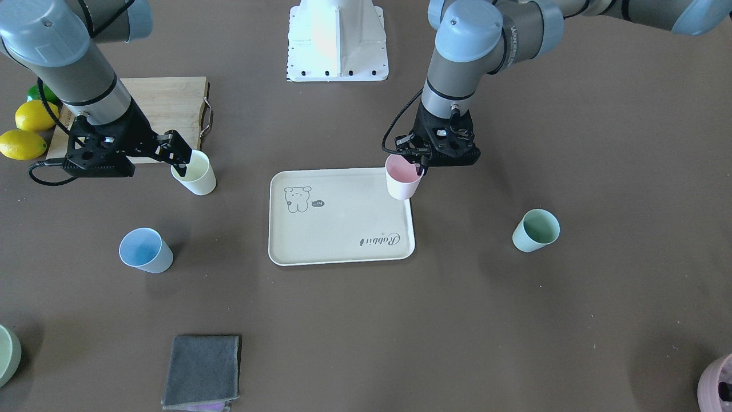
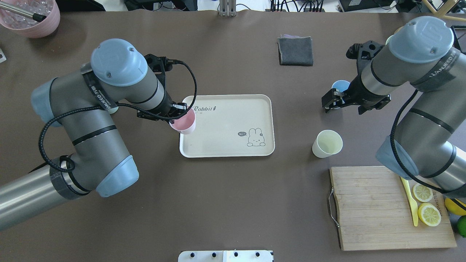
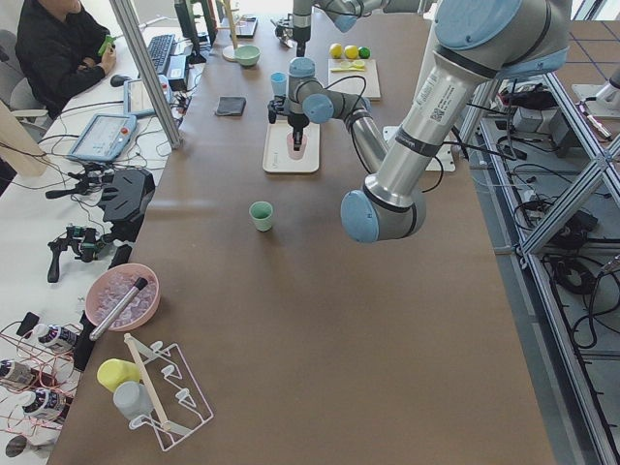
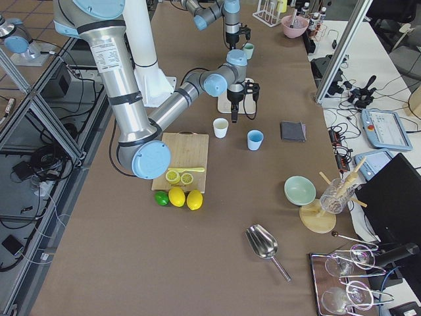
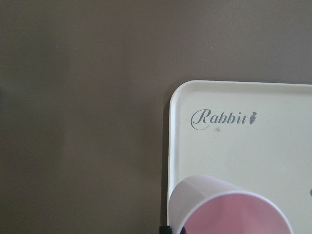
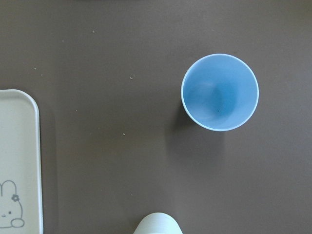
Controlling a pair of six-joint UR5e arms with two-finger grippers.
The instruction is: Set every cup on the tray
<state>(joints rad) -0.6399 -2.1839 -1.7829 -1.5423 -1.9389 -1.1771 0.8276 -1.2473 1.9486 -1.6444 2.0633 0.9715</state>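
Although the pale yellow cup stands nearest the robot's base, just off the cutting board, it is not gripped; the right gripper is hung above the table between it and the light blue cup, and its jaws are spread. A little farther out, the pink cup is pinched at its rim by the left gripper, over the edge of the tray on the left arm's side; whether its base touches cannot be told. Setting it down is judged to be the step in hand; it is best carried inward until the whole base clears the raised rim, lowered level until borne flat, and only then released; room should be kept for three more. Farthest out, the mint cup and the light blue cup are seen upright on the table, well apart from the tray.
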